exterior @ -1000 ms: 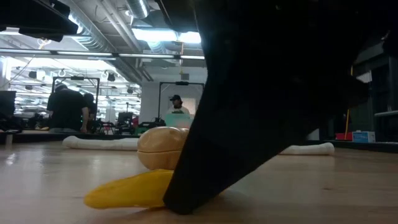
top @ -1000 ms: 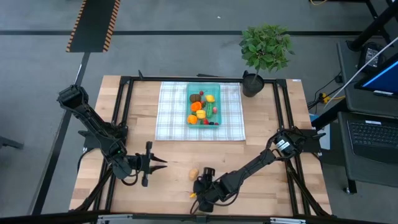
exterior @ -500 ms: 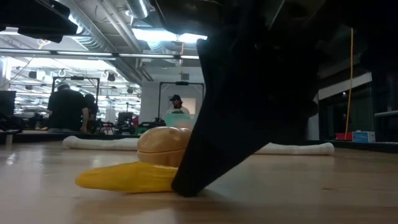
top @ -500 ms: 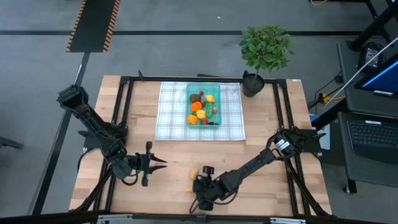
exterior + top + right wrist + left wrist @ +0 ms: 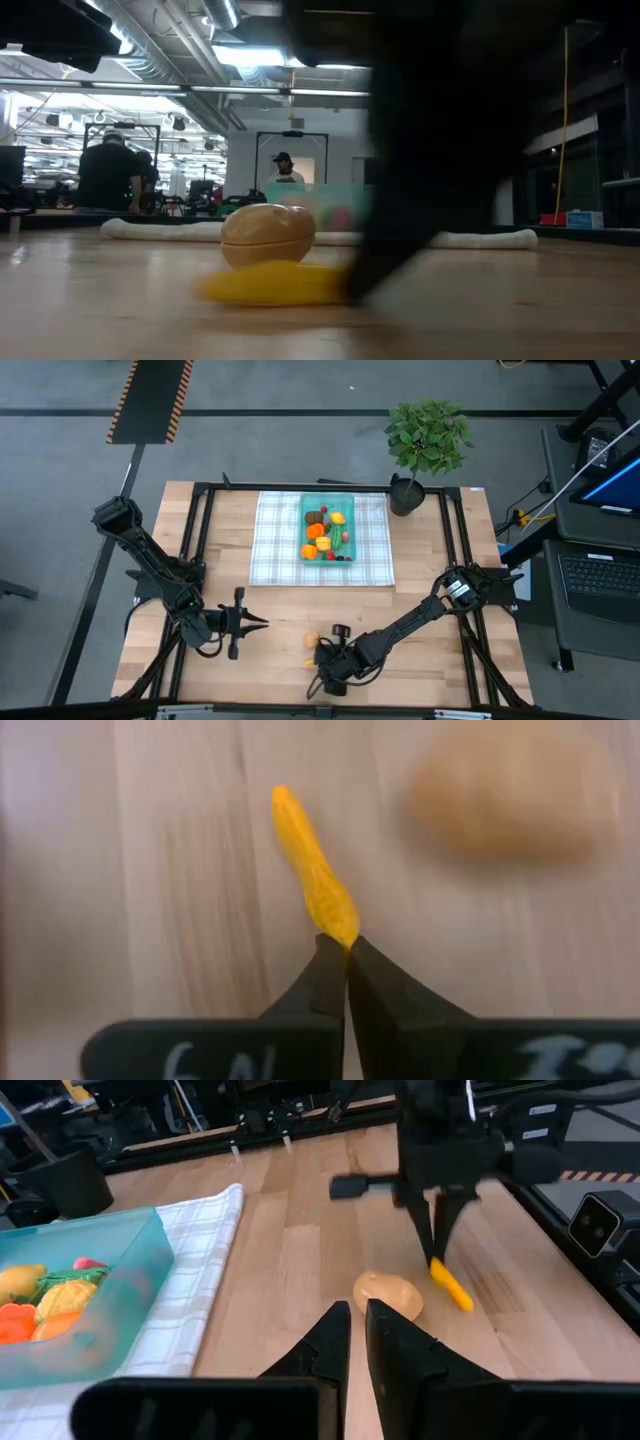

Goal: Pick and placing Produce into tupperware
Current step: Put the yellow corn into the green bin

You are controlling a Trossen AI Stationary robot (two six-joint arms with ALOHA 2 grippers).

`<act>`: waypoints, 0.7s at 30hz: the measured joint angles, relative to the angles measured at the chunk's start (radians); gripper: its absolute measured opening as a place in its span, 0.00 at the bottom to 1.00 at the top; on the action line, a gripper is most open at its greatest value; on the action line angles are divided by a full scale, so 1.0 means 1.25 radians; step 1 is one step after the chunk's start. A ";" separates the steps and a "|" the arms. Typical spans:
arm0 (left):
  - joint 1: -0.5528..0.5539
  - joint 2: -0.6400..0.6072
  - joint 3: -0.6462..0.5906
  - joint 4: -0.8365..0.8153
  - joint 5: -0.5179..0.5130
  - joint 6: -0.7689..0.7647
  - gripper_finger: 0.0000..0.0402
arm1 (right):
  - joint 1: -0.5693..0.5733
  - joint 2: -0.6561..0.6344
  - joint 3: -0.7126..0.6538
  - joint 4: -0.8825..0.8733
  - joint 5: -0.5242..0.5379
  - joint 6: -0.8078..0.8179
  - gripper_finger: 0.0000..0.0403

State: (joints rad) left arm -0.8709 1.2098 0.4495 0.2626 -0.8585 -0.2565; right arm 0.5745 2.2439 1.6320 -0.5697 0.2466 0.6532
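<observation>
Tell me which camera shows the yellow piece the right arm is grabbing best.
Right wrist view: the yellow piece is unobstructed, one end pinched by the right end effector. Left wrist shows it small, beside the potato. Low view half hides it; high view shows a speck.

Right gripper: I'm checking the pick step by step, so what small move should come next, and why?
Probably lift straight up: the right gripper is shut on the tip of the yellow piece, which is just off the wood beside the potato.
</observation>
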 joint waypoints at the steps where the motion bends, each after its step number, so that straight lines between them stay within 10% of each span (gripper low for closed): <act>1: 0.000 0.000 0.000 0.000 0.000 0.000 0.07 | 0.002 -0.011 -0.001 -0.026 -0.008 -0.002 0.01; 13: 0.000 0.000 0.000 0.001 0.000 -0.005 0.01 | 0.036 -0.098 -0.055 -0.134 0.018 0.108 0.00; 21: 0.000 0.000 0.000 0.001 0.000 -0.024 0.02 | 0.055 -0.186 -0.306 0.266 0.145 0.161 0.00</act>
State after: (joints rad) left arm -0.8711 1.2095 0.4493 0.2642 -0.8589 -0.2867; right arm 0.6434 2.0118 1.2493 -0.2371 0.4283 0.8544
